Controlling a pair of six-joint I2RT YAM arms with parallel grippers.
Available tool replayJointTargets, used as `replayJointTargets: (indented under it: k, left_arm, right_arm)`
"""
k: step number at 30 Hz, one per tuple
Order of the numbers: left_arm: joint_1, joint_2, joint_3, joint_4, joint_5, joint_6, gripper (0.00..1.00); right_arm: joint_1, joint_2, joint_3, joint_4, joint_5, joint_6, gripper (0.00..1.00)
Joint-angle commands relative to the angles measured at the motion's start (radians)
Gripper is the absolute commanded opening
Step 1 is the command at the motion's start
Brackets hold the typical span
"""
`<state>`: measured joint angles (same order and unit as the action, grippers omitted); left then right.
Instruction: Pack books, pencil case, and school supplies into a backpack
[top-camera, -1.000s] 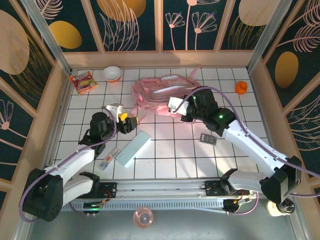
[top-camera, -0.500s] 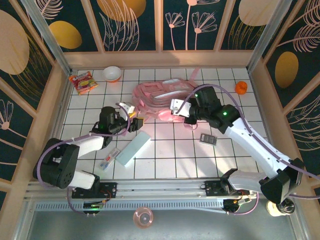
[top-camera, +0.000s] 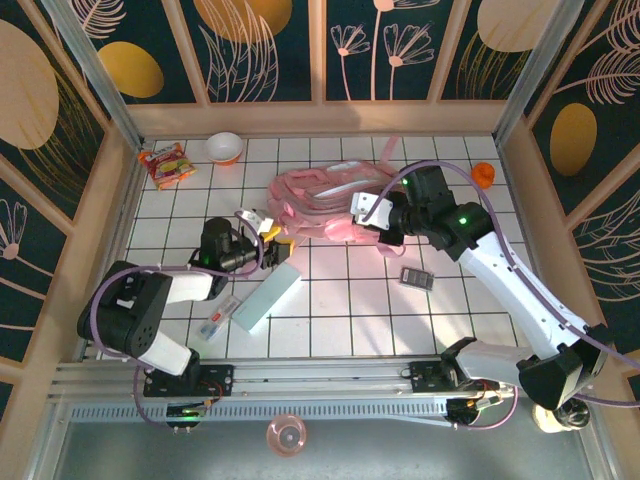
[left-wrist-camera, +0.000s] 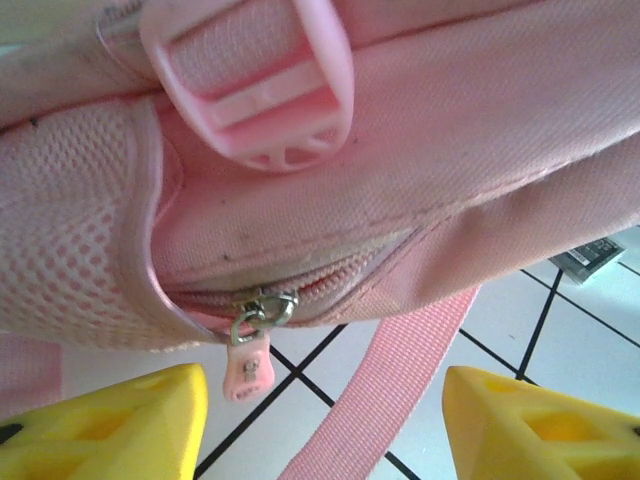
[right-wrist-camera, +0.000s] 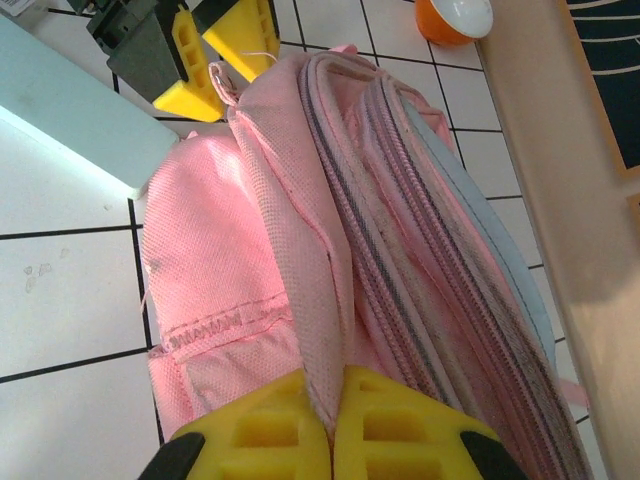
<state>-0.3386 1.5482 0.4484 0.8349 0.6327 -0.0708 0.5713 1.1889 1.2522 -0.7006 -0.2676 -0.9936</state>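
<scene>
Beside the backpack, grey gadget: label blurred

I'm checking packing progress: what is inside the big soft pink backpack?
Its inside is hidden: the zips in view on the soft pink backpack look closed. The long mint-green pencil case and small dark grey gadget lie outside on the white tiled table.
</scene>
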Motion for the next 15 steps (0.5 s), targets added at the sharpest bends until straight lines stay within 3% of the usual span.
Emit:
replayJointTargets:
  k: [1, 6, 11, 15]
  left_arm:
    - [0.0, 0.032, -0.01, 0.089, 0.056, 0.01, 0.59]
    - [0.001, 0.075, -0.01, 0.168, 0.039, -0.022, 0.55]
    - [0.001, 0.132, 0.0, 0.258, 0.026, -0.073, 0.61]
    - [0.001, 0.159, 0.003, 0.335, 0.042, -0.109, 0.5]
  right_arm:
    - [-0.009, -0.042, 0.068, 0.081, -0.041, -0.007, 0.0]
    - [-0.008, -0.038, 0.068, 0.078, -0.041, -0.003, 0.0]
    - [-0.008, -0.044, 0.068, 0.077, -0.044, 0.002, 0.0]
    - [-0.008, -0.049, 0.065, 0.08, -0.044, 0.006, 0.0]
